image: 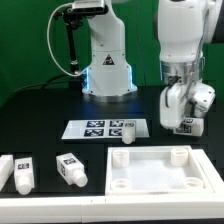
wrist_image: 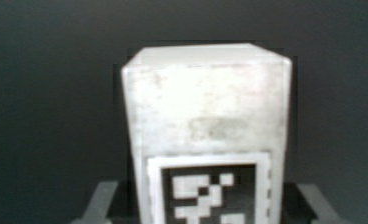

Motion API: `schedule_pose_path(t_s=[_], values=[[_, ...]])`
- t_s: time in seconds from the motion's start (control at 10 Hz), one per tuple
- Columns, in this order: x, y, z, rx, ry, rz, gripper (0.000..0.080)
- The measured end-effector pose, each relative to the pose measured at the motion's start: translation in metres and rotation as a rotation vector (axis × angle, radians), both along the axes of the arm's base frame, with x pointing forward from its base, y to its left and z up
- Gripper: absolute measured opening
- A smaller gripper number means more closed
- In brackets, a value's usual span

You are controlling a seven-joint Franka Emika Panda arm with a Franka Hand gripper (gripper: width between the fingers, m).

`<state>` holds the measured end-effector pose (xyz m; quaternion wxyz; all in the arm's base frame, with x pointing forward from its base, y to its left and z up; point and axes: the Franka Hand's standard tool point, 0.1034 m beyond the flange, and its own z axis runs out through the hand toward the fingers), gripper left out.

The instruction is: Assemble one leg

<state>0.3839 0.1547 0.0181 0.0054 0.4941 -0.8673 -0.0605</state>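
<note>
Exterior view: the gripper (image: pixel 183 115) hangs at the exterior view's right, fingers pointing down, and its jaws are closed on the leg (image: pixel 188 127). The leg is held sideways, roughly level, with its tag outward, so the peg end cannot yet go straight down into a hole. It is above the black table (image: pixel 40 120), just behind the far right corner of the tray-like piece (image: pixel 113 172), which lies flat with its corner holes upward, I think ready to take it. Whether the leg is touching the table I cannot tell.

The marker board (image: pixel 100 128) lies between the robot base (image: pixel 105 70) and the tray-like piece. A small white part (image: pixel 124 133) sits at its right end, too small to name. Two other legs (image: pixel 22 172) (image: pixel 72 168) lie loose at the exterior view's left, well apart from the gripper. One more white piece at that edge is cut off.

Wrist view: the leg fills the middle of the picture, a white square post with its tag in the lower part. A grey finger (wrist_image: pixel 103 200) shows beside it at each side, close against its faces, so I judge that the grip is firm. The tag is cut off by the edge of the picture. The peg end and the tray-like piece are not visible here, and the table is only darkness behind.
</note>
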Motion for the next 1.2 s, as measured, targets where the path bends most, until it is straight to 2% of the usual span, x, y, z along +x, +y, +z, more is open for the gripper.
schedule_pose_path(t_s=[0.3,0.5,0.7,0.9,1.0,1.1,1.2], values=[[-0.003,0.002,-0.002,0.008,0.008,-0.090,0.0284],[-0.010,0.000,-0.010,-0.003,0.030,-0.175,0.0284],[-0.012,0.006,-0.010,-0.002,0.019,-0.105,0.0284],[-0.012,0.006,-0.010,-0.001,0.015,-0.068,0.0284],[-0.012,0.006,-0.010,-0.001,0.015,-0.068,0.0475],[-0.012,0.006,-0.010,-0.001,0.015,-0.065,0.0475],[-0.012,0.006,-0.009,0.003,0.010,-0.028,0.0604]])
